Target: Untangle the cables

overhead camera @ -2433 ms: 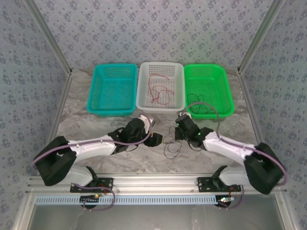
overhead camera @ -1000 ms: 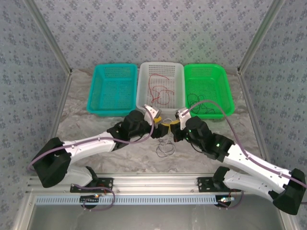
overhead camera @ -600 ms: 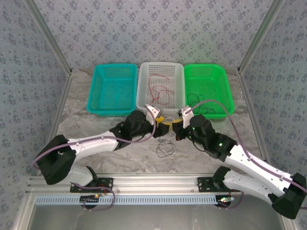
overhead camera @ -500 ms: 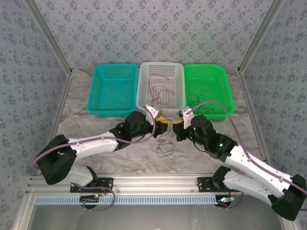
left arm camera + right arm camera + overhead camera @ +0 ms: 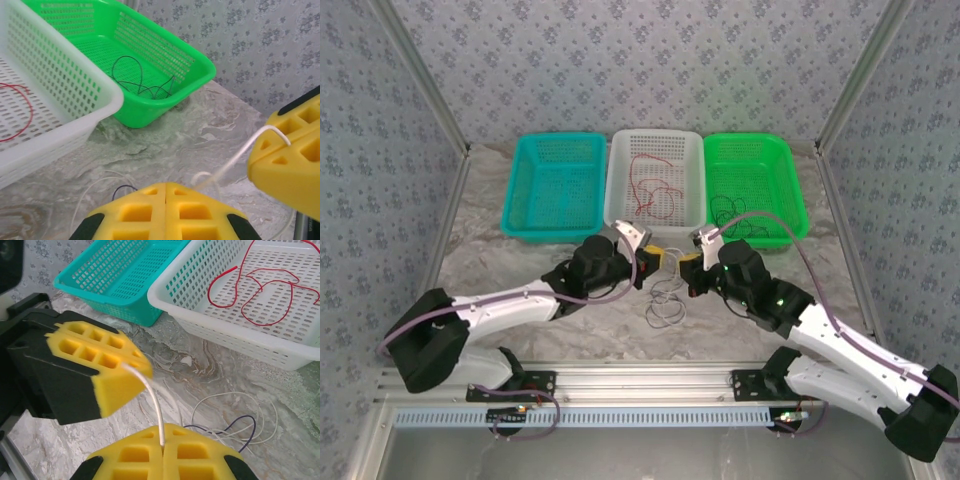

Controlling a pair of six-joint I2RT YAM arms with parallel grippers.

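Cable [image 5: 156, 407] between left gripper [image 5: 166, 191] and right gripper [image 5: 163, 436]

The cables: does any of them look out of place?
Yes. On the table a thin dark wire lies looped with the white cable, which the left gripper and right gripper both pinch.

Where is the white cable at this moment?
In the top view the white cable runs from the left gripper to the right gripper at mid-table, just before the white basket; its slack loops on the table.
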